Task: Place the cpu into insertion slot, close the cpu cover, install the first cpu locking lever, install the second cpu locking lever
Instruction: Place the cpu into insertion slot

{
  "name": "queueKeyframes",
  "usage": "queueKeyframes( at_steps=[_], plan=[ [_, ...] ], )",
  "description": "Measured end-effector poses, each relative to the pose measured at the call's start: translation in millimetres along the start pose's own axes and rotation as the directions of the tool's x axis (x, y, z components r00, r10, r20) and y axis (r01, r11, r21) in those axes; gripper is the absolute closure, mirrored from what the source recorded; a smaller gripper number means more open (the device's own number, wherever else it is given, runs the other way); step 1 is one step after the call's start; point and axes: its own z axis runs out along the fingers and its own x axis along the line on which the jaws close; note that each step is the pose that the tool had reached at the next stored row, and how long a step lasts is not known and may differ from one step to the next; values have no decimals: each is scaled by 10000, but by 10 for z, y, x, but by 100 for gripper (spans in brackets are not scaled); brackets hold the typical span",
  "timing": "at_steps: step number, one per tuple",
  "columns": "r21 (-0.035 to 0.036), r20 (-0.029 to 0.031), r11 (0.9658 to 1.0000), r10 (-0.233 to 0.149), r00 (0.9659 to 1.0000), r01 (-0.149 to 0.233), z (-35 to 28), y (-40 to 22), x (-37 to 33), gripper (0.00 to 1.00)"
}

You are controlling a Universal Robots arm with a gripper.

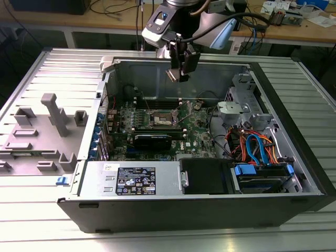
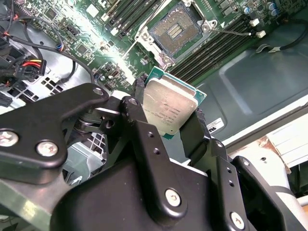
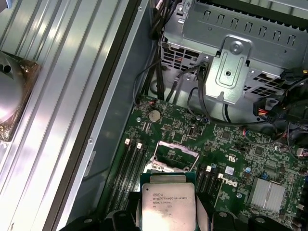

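Note:
My gripper (image 1: 179,71) hangs above the open computer case, shut on the cpu (image 1: 172,75), a small square chip with a silvery top. In both wrist views the cpu (image 2: 168,108) (image 3: 167,202) sits clamped by its edges between the black fingers (image 2: 195,132). The insertion slot (image 1: 161,121) lies below on the green motherboard, its dark pin field (image 2: 175,30) uncovered. The thin silver cpu cover (image 3: 177,148) stands at the slot just beyond the held chip. The chip is well above the board and touches nothing else.
Long black memory slots (image 3: 132,163) flank the socket, with a round coin battery (image 3: 154,115) nearby. A metal drive cage (image 3: 231,67) and bundled cables (image 1: 257,149) fill the exterior view's right. A grey fixture (image 1: 50,126) lies outside the case on the left.

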Motion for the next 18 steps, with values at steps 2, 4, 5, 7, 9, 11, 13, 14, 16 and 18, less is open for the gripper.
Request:
queueKeyframes(
  at_steps=[2, 4, 5, 7, 9, 11, 13, 14, 16, 18],
  plan=[
    [-1, 4, 10000, 51, 10000, -51, 0, 0, 0, 45],
    [-2, 7, 10000, 81, 10000, -81, 0, 0, 0, 45],
    [-3, 7, 10000, 93, 10000, -93, 1, 0, 0, 45],
    [-2, 9, 9999, 104, 9999, -104, 1, 0, 0, 45],
    [-2, 9, 9999, 107, 9999, -107, 1, 0, 0, 45],
    [-3, 9, 9999, 111, 9999, -111, 1, 0, 0, 45],
    [-3, 11, 9999, 125, 9999, -125, 2, 0, 0, 45],
    [-4, 12, 9999, 145, 9999, -145, 2, 0, 0, 45],
    [-6, 18, 9997, 226, 9997, -226, 3, 0, 0, 45],
    [-10, 31, 9993, 383, 9993, -383, 4, 0, 0, 45]
  ],
)
